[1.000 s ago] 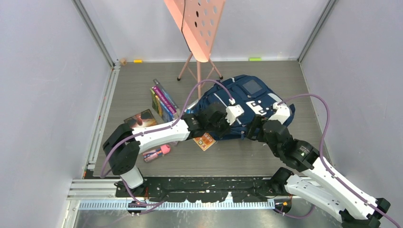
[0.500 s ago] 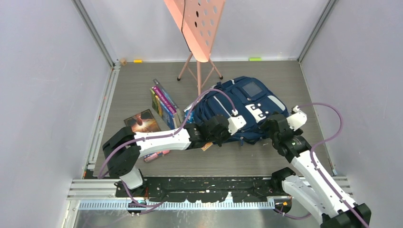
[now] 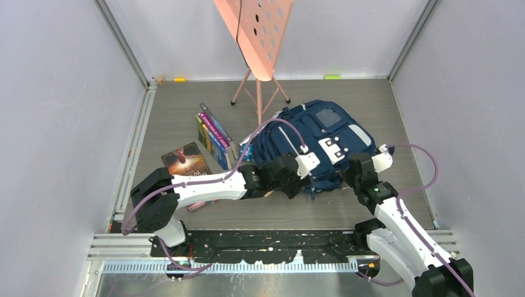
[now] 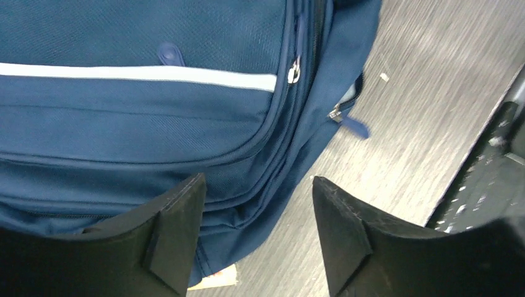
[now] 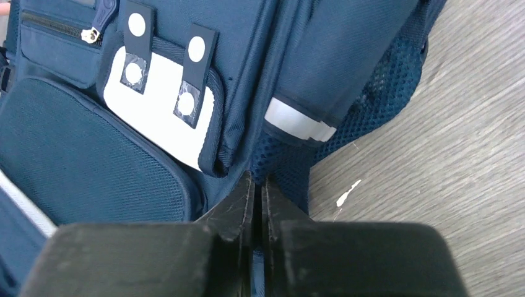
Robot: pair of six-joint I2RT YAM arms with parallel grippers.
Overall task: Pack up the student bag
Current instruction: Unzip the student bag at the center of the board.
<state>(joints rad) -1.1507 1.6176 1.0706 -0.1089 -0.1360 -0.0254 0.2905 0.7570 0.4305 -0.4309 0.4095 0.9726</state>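
Note:
The student bag (image 3: 322, 137), navy with pale stripes and patches, lies flat on the wood floor right of centre. My left gripper (image 3: 297, 184) hovers over the bag's near edge; in the left wrist view it (image 4: 257, 185) stands open, one finger over the blue fabric (image 4: 142, 124), the other over bare floor, holding nothing. My right gripper (image 3: 354, 166) is at the bag's near right corner. In the right wrist view it (image 5: 257, 179) is shut, tips in the mesh side pocket (image 5: 384, 93), with blue fabric showing in the slit between the fingers.
A pink perforated stand (image 3: 257, 37) rises behind the bag. Standing books (image 3: 213, 133) and a dark-covered book (image 3: 186, 158) lie to the left. A pink item (image 3: 199, 204) pokes out under my left arm. A card corner (image 4: 213, 281) shows under the bag's edge. Grey walls close in three sides.
My left gripper slid toward the bag's near edge and opened. My right gripper swung to the bag's right corner and shut there. The orange card is now mostly covered.

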